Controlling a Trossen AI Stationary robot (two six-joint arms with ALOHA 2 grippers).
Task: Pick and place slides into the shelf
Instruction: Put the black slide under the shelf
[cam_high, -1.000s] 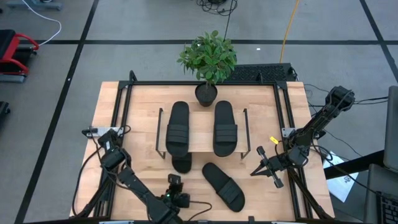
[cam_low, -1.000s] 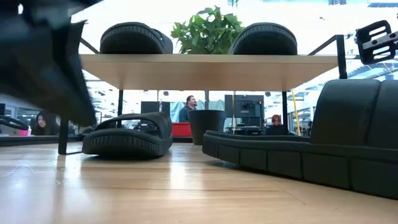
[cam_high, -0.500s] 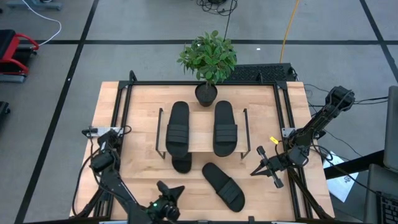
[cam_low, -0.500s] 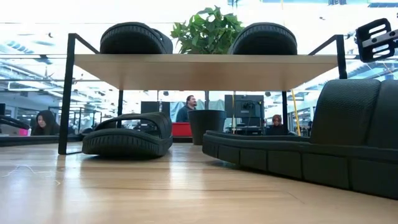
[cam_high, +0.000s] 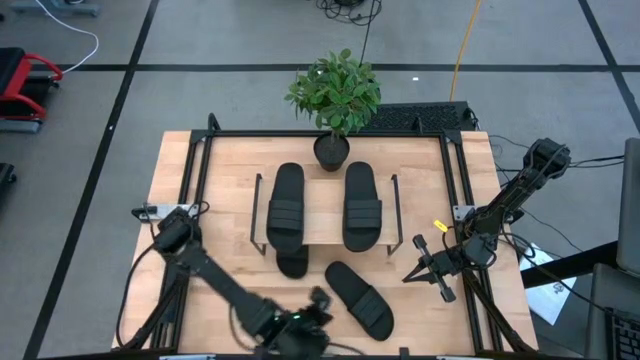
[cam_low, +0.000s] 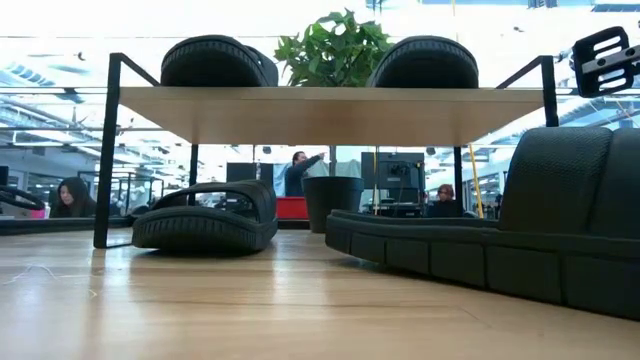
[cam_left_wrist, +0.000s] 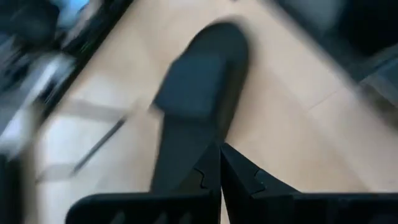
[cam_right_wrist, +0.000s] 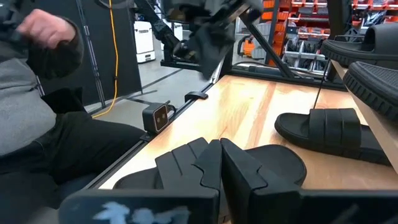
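Now, left gripper (cam_high: 318, 300): fingers pressed together, empty, apparently just beside the loose slide (cam_high: 359, 298).
Right gripper (cam_high: 412, 273): closed, empty, near the table's right edge.
Shelf (cam_high: 323, 212): two slides on top, one beneath.

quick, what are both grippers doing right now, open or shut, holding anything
Left gripper: shut, holding nothing, near the table's front edge.
Right gripper: shut, holding nothing, at the table's right side.
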